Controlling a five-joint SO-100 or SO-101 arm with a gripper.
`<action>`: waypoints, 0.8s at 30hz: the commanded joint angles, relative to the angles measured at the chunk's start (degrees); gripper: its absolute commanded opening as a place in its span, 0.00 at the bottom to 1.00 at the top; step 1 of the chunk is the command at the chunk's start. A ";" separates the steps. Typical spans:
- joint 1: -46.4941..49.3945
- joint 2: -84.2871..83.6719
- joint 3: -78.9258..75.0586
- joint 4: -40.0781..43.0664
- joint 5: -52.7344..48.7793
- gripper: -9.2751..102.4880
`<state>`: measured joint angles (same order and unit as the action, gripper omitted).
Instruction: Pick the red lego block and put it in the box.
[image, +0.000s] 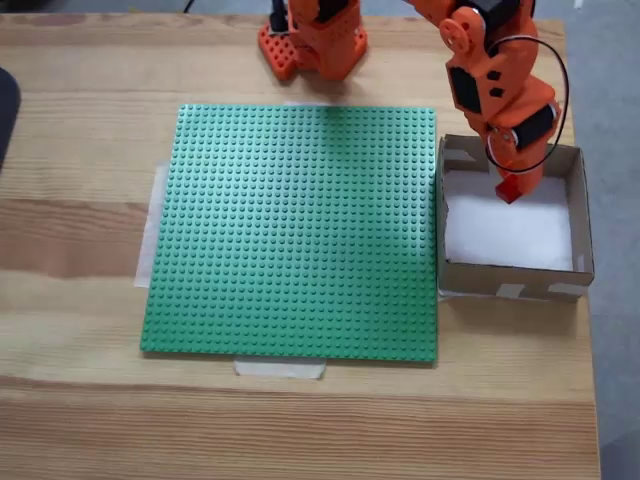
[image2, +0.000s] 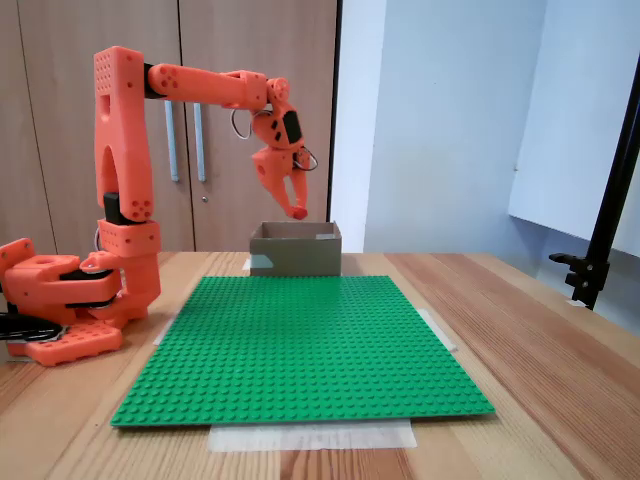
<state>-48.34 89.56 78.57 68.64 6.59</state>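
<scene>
The red lego block (image: 511, 190) is a small dark-red piece held between the fingertips of my orange gripper (image: 508, 184), which is shut on it. It hangs over the far half of the box (image: 510, 279), a shallow brown cardboard box with a white bottom and pale tape patches, at the right of the table. From the side, the gripper (image2: 296, 207) points down with the red lego block (image2: 299, 212) a short way above the rim of the box (image2: 295, 256), not touching it.
A large green baseplate (image: 290, 230) taped to the wooden table fills the middle, right against the box's left wall. The arm's orange base (image2: 60, 310) stands at the far edge. A black stand (image2: 610, 200) rises beyond the table's right side.
</scene>
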 joint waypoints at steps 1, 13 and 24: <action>0.44 1.41 -0.26 -0.18 -0.35 0.12; 0.00 1.41 -0.26 -0.70 0.09 0.17; 0.70 1.41 -0.26 -0.88 -0.09 0.20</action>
<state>-48.25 89.56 78.57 68.38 6.59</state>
